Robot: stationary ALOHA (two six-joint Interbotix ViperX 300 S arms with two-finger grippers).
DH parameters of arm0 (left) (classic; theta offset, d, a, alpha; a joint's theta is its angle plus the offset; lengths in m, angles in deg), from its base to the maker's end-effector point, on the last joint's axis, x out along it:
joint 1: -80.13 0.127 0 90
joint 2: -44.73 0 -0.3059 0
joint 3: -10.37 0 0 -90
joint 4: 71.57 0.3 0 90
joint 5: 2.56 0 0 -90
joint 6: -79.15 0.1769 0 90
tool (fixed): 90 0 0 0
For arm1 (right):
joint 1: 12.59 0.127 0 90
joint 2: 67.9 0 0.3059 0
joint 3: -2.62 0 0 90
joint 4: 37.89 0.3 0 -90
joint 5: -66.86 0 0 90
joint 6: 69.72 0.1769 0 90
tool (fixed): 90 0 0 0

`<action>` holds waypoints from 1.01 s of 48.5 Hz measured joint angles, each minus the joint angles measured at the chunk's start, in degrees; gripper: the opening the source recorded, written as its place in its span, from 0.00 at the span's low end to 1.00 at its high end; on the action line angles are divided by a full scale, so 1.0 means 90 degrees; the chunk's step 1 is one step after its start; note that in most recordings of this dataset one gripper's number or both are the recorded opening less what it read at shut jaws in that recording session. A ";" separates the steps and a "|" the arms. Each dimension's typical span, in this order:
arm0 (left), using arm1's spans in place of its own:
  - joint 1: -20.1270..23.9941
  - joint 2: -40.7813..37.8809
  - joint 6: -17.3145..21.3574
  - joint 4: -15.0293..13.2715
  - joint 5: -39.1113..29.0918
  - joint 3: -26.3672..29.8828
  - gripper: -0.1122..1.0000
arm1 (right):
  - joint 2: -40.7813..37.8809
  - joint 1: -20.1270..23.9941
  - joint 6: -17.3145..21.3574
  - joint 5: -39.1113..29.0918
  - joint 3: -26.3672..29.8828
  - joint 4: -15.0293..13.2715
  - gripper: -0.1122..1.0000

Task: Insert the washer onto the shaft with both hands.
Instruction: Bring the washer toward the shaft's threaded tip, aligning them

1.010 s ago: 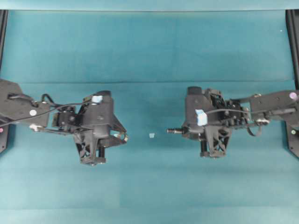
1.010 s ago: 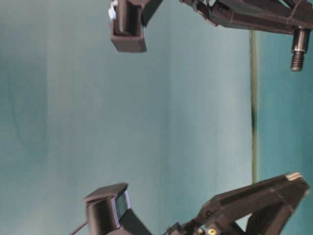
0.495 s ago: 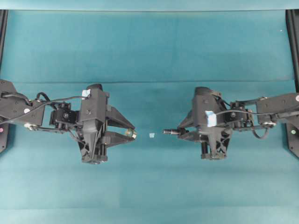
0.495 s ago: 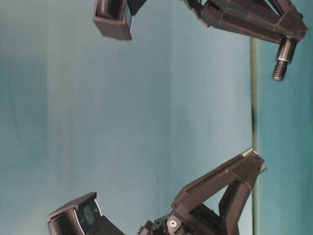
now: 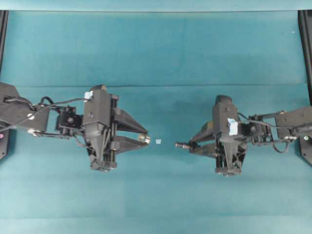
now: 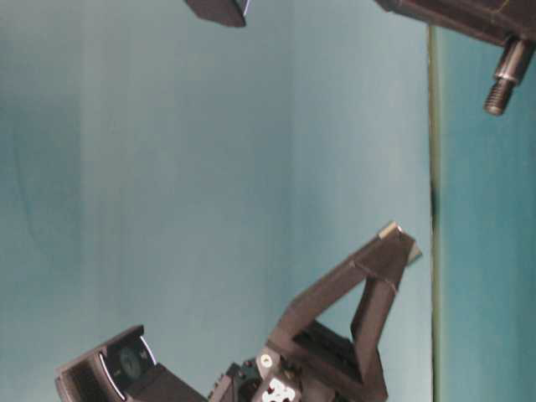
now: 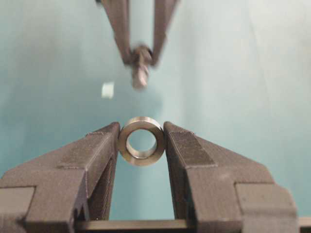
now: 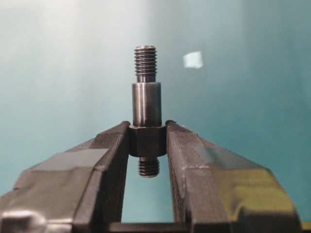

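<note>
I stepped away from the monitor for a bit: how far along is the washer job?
Done: both parts are picked up. The left gripper pinches the washer with its hole facing outward, and the right gripper clamps the shaft by its collar. In hand: the two face each other across a gap in the overhead view. Left: lining them up and sliding the washer on.

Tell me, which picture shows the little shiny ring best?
The left wrist view: the small silver metal ring faces the camera, round hole plain, pinched between the left tool's black fingers. The overhead view shows only a pale speck at that tool's tip. The table-level view shows a pale glint; the right wrist view shows none.
</note>
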 measured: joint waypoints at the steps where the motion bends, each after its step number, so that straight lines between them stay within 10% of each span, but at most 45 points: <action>1: -0.0010 -0.0039 0.0000 0.0000 0.0020 0.0020 0.41 | -0.0010 0.0010 0.0000 0.0029 0.0000 0.0000 0.10; 49: -0.0049 -0.0889 0.0000 0.0000 0.0205 0.0537 0.41 | -0.0547 0.0039 0.0029 0.1250 -0.0010 0.0010 0.10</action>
